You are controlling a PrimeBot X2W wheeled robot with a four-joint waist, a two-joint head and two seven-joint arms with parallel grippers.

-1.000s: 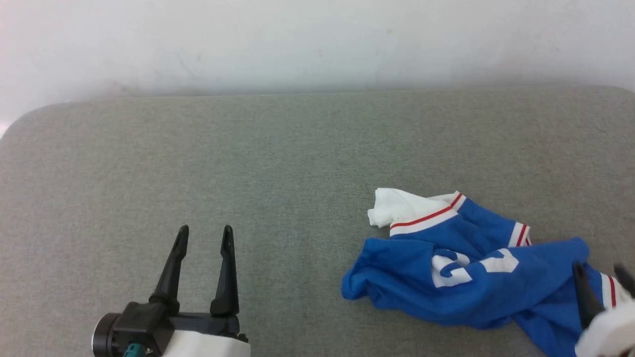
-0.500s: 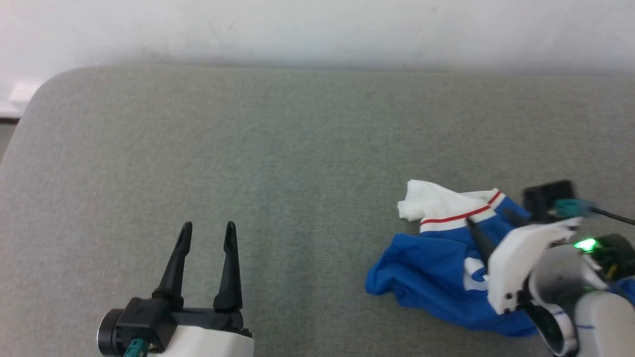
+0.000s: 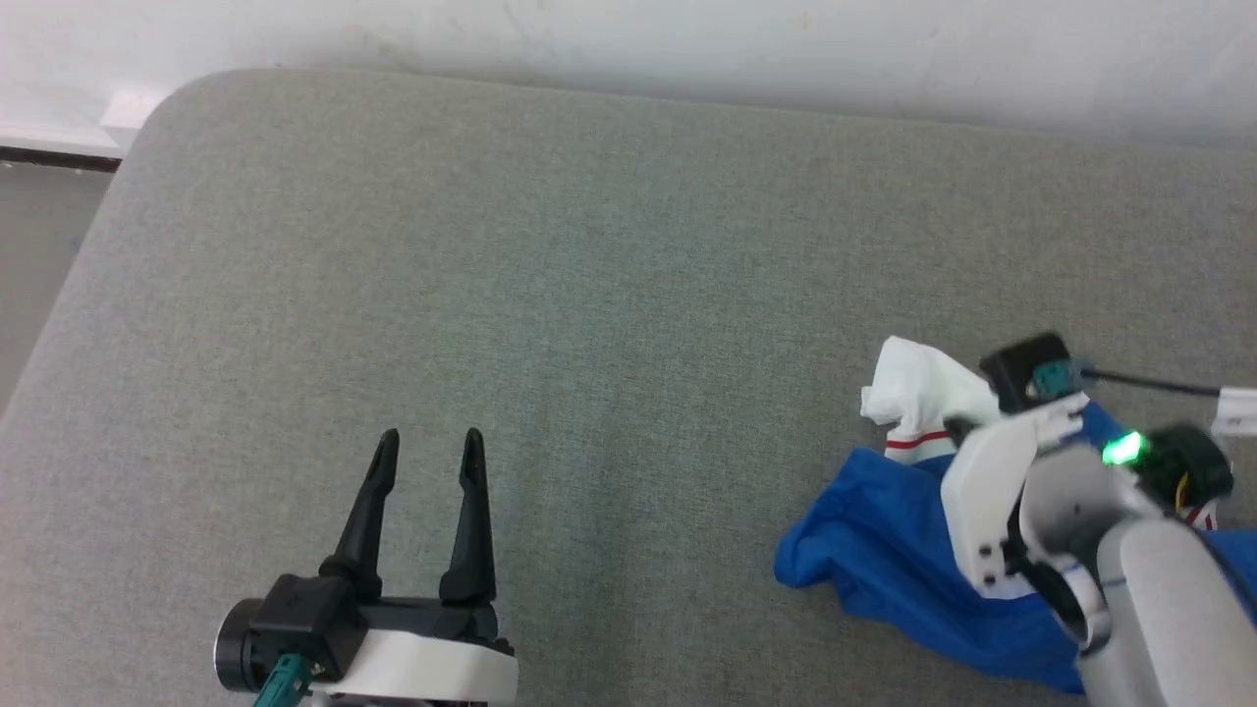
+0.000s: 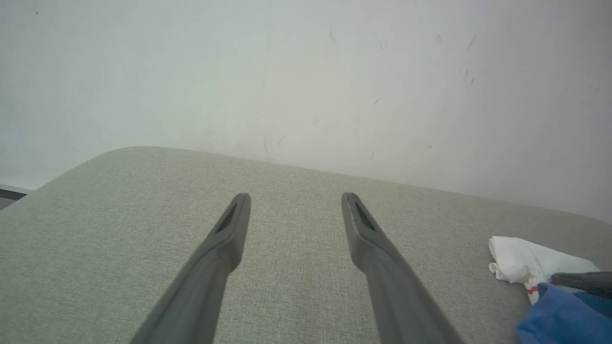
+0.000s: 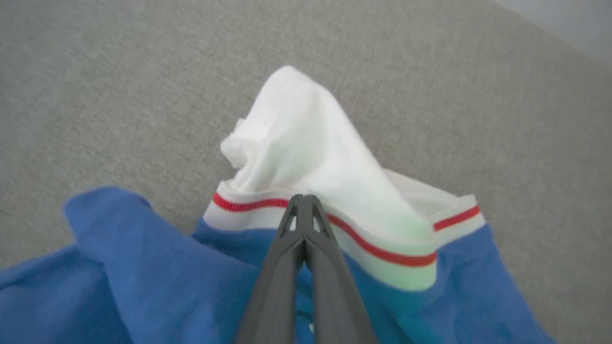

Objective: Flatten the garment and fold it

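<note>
The garment [image 3: 864,550] lies crumpled at the right of the grey surface, blue with a white sleeve [image 3: 913,388] sticking up. My right gripper [image 5: 302,200] is shut, its fingertips empty above the white red-striped band of the garment [image 5: 311,143]. In the head view the right gripper [image 3: 951,426] reaches in from the right, its pale wrist covering part of the blue cloth. My left gripper [image 3: 432,437] hovers open over bare surface at the lower left, far from the garment. The left wrist view shows the left gripper [image 4: 296,197] holding nothing, with the garment [image 4: 521,258] at the right edge.
The grey padded surface [image 3: 589,245] spreads wide to the left of and behind the garment. A pale wall [image 3: 687,39] runs along its far edge. The rounded left corner drops to the floor [image 3: 29,245].
The head camera has shifted. My right arm has swung in over the garment and its jaws have gone from open to shut, empty above the striped band. The left gripper stays open.
</note>
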